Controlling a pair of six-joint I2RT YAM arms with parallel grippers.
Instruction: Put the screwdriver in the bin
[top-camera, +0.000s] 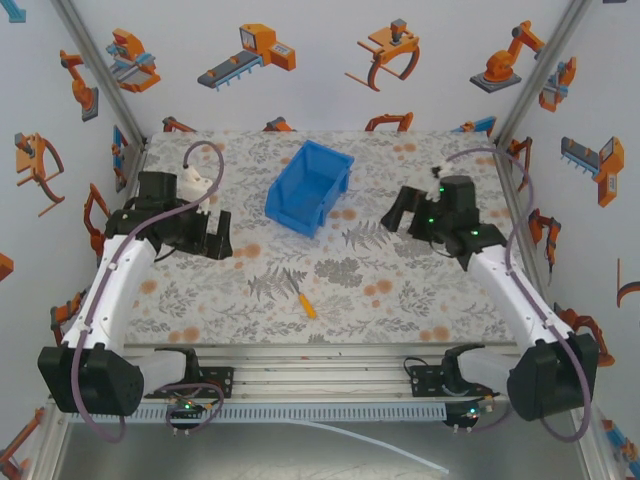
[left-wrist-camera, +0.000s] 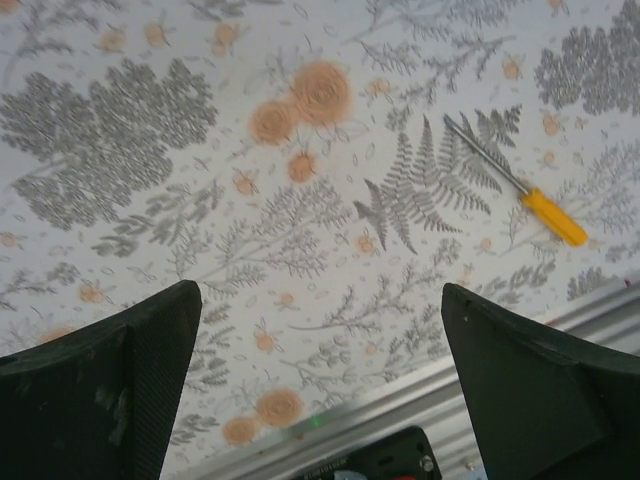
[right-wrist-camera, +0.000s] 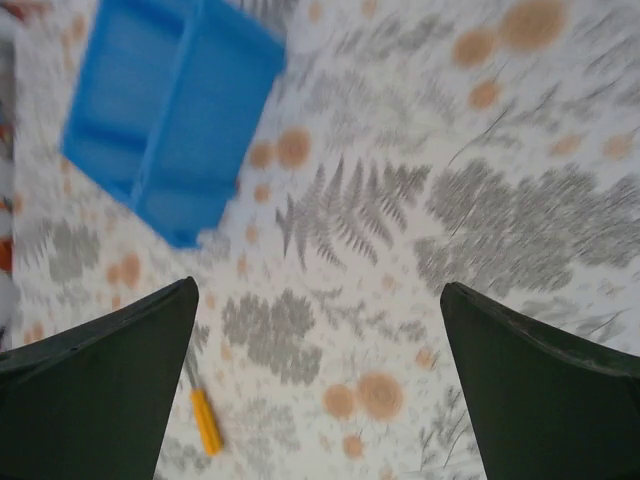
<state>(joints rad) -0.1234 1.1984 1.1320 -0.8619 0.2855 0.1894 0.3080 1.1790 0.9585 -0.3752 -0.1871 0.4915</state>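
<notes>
Left claw (left-wrist-camera: 320, 300) and right claw (right-wrist-camera: 320, 295) stood open, empty; the screwdriver (top-camera: 307, 304) (well apart from the bin (top-camera: 290, 212)) needed a grip across its handle

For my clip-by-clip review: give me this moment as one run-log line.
stage: pre-grasp | screwdriver: lying on table, untouched | bin: holds nothing | left gripper: open, empty | right gripper: open, empty
</notes>
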